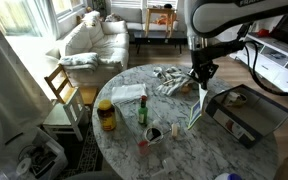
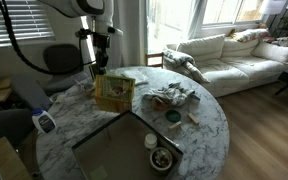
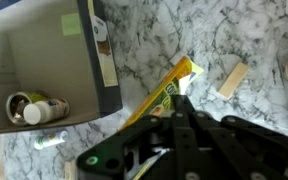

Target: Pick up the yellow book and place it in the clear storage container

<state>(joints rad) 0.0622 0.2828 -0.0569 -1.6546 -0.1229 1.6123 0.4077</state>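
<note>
Marble table (image 1: 184, 155), living room. In an exterior view, the gripper (image 1: 202, 76) clamps the yellow book (image 1: 193, 112) beside the grey storage container (image 1: 246, 115). In an exterior view, the book (image 2: 114, 92) hangs tilted. Wrist view: a jar (image 3: 39, 108) lies inside the container, with the book just outside its wall.

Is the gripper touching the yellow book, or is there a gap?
Touching. The wrist view shows the yellow book running edge-on into the gripper, clamped there with no gap.

Round white marble table (image 1: 119, 145) with grey veins, bearing a yellow-lidded jar of dark amber contents (image 1: 106, 115), an upright green glass bottle (image 1: 142, 110) near it, and white papers (image 1: 129, 93) behind. White cushioned sofa (image 1: 94, 40) by the window. Wooden chair (image 1: 62, 95) just beside the table.
</note>
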